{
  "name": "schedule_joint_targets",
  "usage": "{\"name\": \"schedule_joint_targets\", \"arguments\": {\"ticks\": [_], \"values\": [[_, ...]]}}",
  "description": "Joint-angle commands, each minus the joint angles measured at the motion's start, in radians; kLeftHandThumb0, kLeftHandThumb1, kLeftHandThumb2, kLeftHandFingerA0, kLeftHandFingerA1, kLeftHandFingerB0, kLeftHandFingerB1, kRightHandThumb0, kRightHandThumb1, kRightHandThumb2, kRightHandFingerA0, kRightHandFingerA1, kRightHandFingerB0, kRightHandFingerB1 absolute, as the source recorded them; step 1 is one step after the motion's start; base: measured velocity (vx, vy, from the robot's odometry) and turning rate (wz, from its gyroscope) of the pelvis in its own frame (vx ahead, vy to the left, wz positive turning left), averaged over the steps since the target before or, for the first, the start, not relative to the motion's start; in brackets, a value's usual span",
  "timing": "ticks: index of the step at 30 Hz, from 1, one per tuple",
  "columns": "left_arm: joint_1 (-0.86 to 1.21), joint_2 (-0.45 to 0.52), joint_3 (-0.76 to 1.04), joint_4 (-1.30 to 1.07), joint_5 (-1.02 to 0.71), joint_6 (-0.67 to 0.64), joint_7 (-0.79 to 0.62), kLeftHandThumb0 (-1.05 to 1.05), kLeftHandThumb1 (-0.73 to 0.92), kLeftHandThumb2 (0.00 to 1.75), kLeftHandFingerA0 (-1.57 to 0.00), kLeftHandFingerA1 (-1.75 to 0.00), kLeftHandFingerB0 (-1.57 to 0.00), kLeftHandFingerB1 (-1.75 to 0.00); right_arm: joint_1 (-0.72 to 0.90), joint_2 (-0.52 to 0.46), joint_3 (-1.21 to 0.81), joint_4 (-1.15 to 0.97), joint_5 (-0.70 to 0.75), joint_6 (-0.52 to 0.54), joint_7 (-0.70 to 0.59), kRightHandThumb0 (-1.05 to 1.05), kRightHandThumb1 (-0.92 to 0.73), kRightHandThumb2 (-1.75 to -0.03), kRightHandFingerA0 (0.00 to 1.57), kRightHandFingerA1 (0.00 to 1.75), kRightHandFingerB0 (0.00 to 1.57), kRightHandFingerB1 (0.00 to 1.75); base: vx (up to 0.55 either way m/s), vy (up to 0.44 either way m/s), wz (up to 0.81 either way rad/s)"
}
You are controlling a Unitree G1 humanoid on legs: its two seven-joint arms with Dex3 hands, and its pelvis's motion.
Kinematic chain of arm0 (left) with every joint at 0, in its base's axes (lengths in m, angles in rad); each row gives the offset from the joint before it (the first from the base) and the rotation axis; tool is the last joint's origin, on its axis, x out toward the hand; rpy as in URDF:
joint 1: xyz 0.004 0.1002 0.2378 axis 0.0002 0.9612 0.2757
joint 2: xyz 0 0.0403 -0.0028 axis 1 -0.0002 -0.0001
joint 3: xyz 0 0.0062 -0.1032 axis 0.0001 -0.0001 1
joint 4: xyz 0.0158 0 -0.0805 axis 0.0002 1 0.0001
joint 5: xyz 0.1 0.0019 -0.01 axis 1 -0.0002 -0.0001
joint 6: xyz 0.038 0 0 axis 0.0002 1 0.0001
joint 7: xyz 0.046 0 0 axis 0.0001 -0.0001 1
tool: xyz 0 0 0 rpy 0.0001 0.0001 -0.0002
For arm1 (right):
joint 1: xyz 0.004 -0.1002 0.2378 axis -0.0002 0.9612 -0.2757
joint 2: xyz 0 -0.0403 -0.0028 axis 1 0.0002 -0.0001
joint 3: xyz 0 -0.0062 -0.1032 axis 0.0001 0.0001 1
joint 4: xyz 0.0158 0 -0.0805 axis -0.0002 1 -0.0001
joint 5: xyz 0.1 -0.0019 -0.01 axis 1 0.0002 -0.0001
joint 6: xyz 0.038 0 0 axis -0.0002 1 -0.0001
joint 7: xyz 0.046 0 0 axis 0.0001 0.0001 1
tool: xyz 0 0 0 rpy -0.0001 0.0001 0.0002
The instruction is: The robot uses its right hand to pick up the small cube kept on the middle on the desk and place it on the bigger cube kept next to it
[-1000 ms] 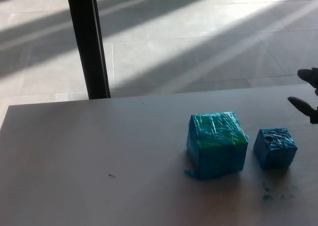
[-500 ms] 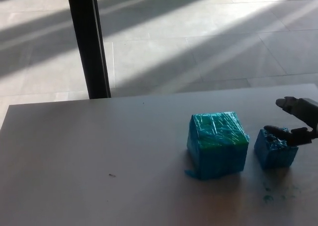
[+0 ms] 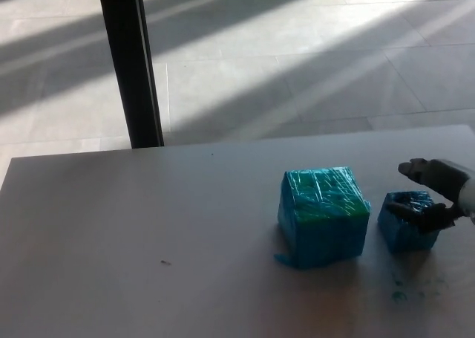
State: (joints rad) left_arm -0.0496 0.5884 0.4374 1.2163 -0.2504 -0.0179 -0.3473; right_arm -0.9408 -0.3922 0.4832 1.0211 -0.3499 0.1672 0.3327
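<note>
I've got my right hand (image 3: 438, 193) in from the edge of the head view, black fingers spread apart around the small blue tape-wrapped cube (image 3: 405, 222). One finger (image 3: 417, 169) sits above and behind the cube, clear of it; the lower finger (image 3: 421, 210) lies across the cube's top near edge, and I can't tell whether it's actually touching. No clamp on it: the cube sits flat on the pale grey desk (image 3: 148, 234), right under my fingertips. Just beyond the fingers, on the far side of the small cube, stands the bigger blue cube with a green top under shiny wrap (image 3: 324, 216), close beside the small one with a narrow gap between. Below the fingers, a few blue specks (image 3: 399, 296) dot the desk. Far from the hand, a black upright post (image 3: 130, 63) rises behind the desk over sunlit floor tiles (image 3: 297, 56). My left hand isn't showing.
</note>
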Motion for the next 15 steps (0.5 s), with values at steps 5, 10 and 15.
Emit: {"name": "schedule_joint_targets", "arguments": {"ticks": [5, 10, 15], "values": [[-0.030, 0.033, -0.029, 0.014, 0.027, -0.015, 0.006, -1.05, 0.12, 1.14, -0.32, -1.69, -0.76, -1.37, -0.010, 0.015, 0.013, 0.029, -0.041, 0.009, 0.101, -0.87, -0.49, -0.89, 0.00, 0.15, 0.00, 0.12, 0.00, 0.000, 0.00], [-0.034, 0.030, -0.025, 0.018, 0.018, -0.006, -0.005, -0.30, -0.25, 0.76, -0.69, -0.97, -1.13, -1.18, -0.024, 0.056, -0.004, 0.071, -0.040, 0.010, 0.085, -0.75, -0.43, -0.78, 0.00, 0.20, 0.00, 0.14, 0.00, 0.000, 0.00], [-0.032, 0.035, -0.034, 0.023, 0.028, -0.013, 0.005, -1.05, 0.18, 1.09, -0.40, -1.63, -0.99, -1.37, -0.015, 0.043, 0.123, 0.075, -0.170, -0.071, 0.051, -0.38, -0.34, -0.66, 0.28, 0.72, 0.00, 0.04, 0.00, 0.000, 0.00]]}}
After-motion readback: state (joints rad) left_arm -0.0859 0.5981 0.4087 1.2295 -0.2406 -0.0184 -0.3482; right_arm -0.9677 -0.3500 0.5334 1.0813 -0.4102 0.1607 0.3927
